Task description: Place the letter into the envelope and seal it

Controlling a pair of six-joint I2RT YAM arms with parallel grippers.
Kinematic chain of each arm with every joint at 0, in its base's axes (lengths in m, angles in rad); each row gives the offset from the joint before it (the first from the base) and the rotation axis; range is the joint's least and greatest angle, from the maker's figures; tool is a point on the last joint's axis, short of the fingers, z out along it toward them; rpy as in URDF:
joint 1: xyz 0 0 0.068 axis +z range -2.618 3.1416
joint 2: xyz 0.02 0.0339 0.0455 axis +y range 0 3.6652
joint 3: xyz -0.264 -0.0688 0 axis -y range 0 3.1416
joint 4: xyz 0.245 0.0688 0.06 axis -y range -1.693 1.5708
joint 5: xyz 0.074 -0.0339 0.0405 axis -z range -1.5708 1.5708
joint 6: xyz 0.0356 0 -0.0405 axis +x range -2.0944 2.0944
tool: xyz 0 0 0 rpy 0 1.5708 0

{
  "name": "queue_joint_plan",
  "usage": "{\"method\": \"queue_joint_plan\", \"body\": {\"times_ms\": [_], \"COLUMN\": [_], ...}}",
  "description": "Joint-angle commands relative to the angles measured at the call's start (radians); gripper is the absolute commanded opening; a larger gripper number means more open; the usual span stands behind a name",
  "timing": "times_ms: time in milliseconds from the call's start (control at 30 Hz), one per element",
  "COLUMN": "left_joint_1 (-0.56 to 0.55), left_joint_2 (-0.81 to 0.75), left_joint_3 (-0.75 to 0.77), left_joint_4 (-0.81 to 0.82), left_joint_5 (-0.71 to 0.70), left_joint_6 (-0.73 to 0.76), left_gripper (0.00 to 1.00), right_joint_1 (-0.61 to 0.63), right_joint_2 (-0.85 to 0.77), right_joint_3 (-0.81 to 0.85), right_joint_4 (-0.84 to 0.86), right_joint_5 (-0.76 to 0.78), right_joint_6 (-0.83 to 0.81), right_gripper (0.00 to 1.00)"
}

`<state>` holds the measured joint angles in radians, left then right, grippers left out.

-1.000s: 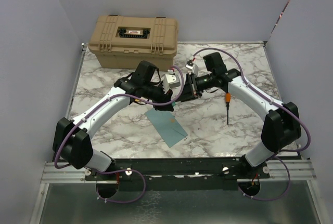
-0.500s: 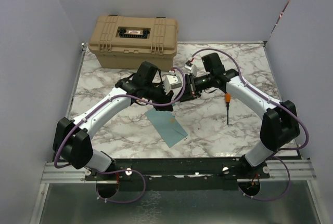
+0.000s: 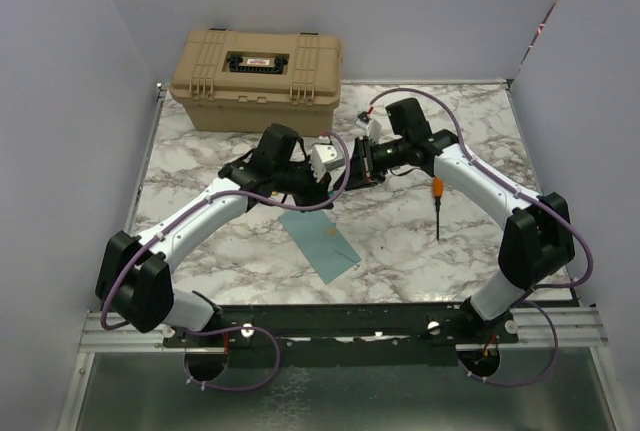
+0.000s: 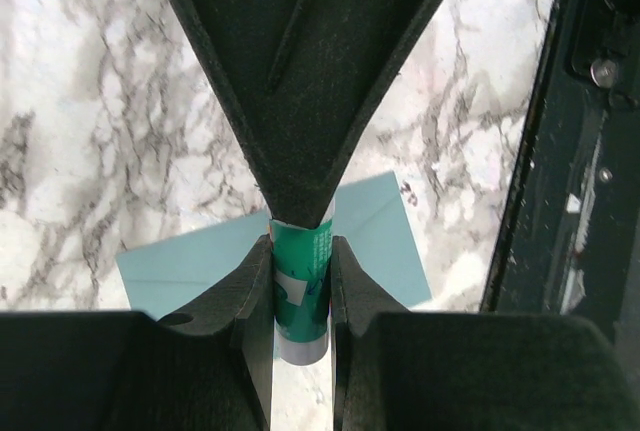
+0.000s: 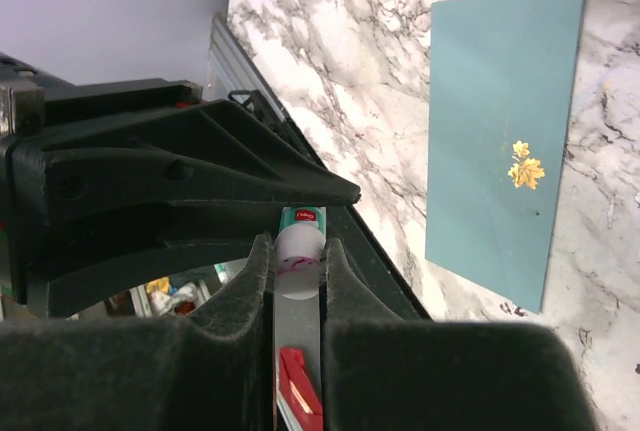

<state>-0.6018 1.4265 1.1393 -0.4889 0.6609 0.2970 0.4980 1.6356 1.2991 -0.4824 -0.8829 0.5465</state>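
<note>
envelope (image 3: 320, 241): flat teal rectangle, small gold leaf mark, lying on tabletop (image 3: 220, 241) under both wrists | left end effector (image 4: 300, 251) clamped on green glue stick (image 4: 300, 301) | right end effector (image 5: 297, 251) clamped on its white cap | tabletop grey-veined white marble, tan hard case (image 3: 258, 76) at rear, pale lilac walls (image 3: 60, 101)

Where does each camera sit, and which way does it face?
Top external: above and behind, looking down on the table; left arm and right arm show.
Left wrist: on its arm, looking down past the left gripper, shut on the glue stick.
Right wrist: on its arm, looking along the right gripper, shut on the same stick.
Shared: both wrist views show the stick and the envelope.
</note>
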Motion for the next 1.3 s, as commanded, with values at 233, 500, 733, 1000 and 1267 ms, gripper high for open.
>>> {"method": "queue_joint_plan", "body": {"times_ms": [233, 500, 733, 1000, 1267], "left_joint_1": [0.005, 0.011, 0.041, 0.185, 0.199], "left_joint_2": [-0.235, -0.256, -0.128, 0.162, 0.384], "left_joint_3": [-0.336, -0.417, -0.399, -0.295, -0.108], "left_joint_4": [0.535, 0.603, 0.594, 0.561, 0.471], "left_joint_5": [-0.161, -0.495, -0.799, -0.88, -0.933], "left_joint_6": [-0.238, -0.659, -0.999, -1.248, -1.236], "left_gripper": [0.0, 0.0, 0.06, 0.0, 0.0], "right_joint_1": [-0.059, -0.067, -0.067, -0.067, -0.067], "right_joint_2": [-0.131, -0.18, -0.226, -0.291, -0.249], "right_joint_3": [0.167, 0.21, 0.038, -0.154, -0.22], "right_joint_4": [0.002, -0.072, -0.093, -0.076, -0.072], "right_joint_5": [0.164, 0.51, 0.684, 0.774, 0.751], "right_joint_6": [0.132, 0.088, 0.096, 0.134, 0.046], "right_gripper": [0.56, 0.8, 0.76, 0.73, 0.71]}}
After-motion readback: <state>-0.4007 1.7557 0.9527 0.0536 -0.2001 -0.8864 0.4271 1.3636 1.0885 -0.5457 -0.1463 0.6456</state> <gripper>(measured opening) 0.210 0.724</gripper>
